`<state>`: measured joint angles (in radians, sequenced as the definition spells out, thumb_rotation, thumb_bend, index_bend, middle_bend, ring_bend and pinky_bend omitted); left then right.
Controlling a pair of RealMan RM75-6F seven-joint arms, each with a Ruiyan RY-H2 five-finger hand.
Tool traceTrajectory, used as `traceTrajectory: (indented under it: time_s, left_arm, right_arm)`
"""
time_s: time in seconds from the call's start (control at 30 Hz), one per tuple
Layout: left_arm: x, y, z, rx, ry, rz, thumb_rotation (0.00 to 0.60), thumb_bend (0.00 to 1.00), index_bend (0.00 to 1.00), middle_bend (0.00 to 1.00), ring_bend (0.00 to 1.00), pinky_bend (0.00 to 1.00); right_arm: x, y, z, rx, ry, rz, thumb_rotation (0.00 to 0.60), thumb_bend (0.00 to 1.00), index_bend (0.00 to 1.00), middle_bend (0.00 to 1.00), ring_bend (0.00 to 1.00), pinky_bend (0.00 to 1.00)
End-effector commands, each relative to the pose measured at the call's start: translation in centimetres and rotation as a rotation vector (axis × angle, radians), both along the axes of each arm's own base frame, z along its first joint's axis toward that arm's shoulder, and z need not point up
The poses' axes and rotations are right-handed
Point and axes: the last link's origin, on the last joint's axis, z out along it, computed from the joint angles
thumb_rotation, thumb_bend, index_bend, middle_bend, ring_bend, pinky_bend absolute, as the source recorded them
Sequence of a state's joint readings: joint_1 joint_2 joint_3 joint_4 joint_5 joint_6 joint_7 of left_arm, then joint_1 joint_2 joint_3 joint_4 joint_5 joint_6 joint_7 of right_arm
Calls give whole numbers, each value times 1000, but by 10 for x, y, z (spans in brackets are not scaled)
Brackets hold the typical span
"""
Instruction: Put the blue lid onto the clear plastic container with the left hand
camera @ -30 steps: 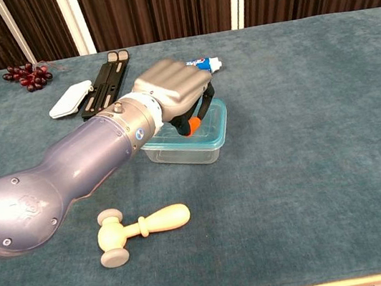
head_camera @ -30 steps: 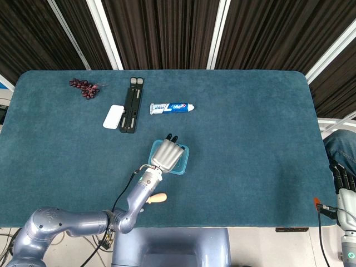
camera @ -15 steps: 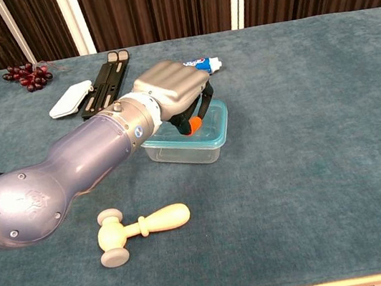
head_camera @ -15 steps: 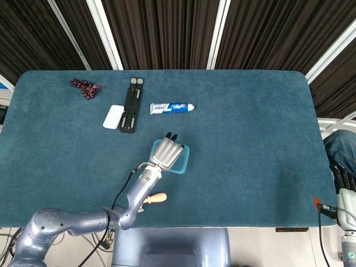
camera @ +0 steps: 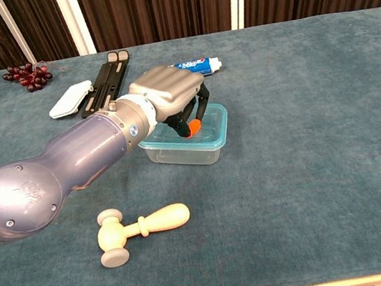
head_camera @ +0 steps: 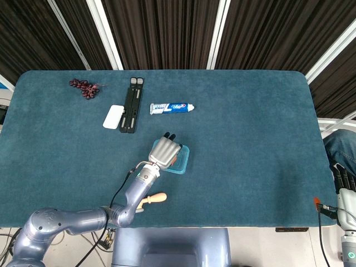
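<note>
The clear plastic container [camera: 189, 142] stands on the worktop [camera: 306, 139], with the blue lid [camera: 210, 121] on its top. The left hand [camera: 168, 95] hovers just over the lid, its fingers [camera: 197, 110] curled downward and holding nothing. A wooden mallet [camera: 137, 229] lies near the container. The right hand [head_camera: 344, 186] hangs beside the worktop edge; I cannot tell its fingers' state.

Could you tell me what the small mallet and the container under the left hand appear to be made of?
Mallet: likely unfinished pale wood, judging by its matte cream surface and turned shape. Container: clear plastic with a slight gloss, since the table shows through its walls; its blue lid looks like translucent plastic.
</note>
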<state>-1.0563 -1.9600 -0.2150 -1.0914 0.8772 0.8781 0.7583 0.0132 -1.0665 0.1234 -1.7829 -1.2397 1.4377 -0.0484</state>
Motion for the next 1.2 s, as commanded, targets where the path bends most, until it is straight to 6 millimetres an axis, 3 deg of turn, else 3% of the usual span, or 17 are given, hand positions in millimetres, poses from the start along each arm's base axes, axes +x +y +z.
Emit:
traceTrajectory:
  time_s: [0.03, 0.33, 0.53, 0.63, 0.87, 1.2]
  left_arm:
    - [4, 1, 3, 17, -13, -12, 600, 524, 654, 532, 226, 239]
    - [22, -5, 22, 79, -68, -72, 600, 483, 622, 510, 226, 235]
    - [23, -6, 32, 91, -74, -71, 600, 411, 431, 412, 205, 225]
    - [24, -7, 37, 96, -83, -77, 600, 399, 394, 374, 201, 223]
    - [17, -1, 49, 142, -85, -102, 600, 436, 531, 477, 209, 224]
    - [5, 23, 53, 211, -51, -116, 600, 546, 674, 577, 242, 226]
  right_arm:
    - [0, 0, 0, 0, 1, 0, 600, 347, 0, 0, 0, 0]
    - [0, 0, 0, 0, 1, 0, 600, 347, 0, 0, 0, 0]
    - [0, 0, 0, -1, 2, 1, 600, 347, 0, 0, 0, 0]
    - [0, 0, 0, -1, 1, -1, 600, 347, 0, 0, 0, 0]
    - [-1, 0, 0, -2, -2, -5, 600, 347, 0, 0, 0, 0]
    - [-1, 0, 0, -5, -4, -7, 600, 346, 0, 0, 0, 0]
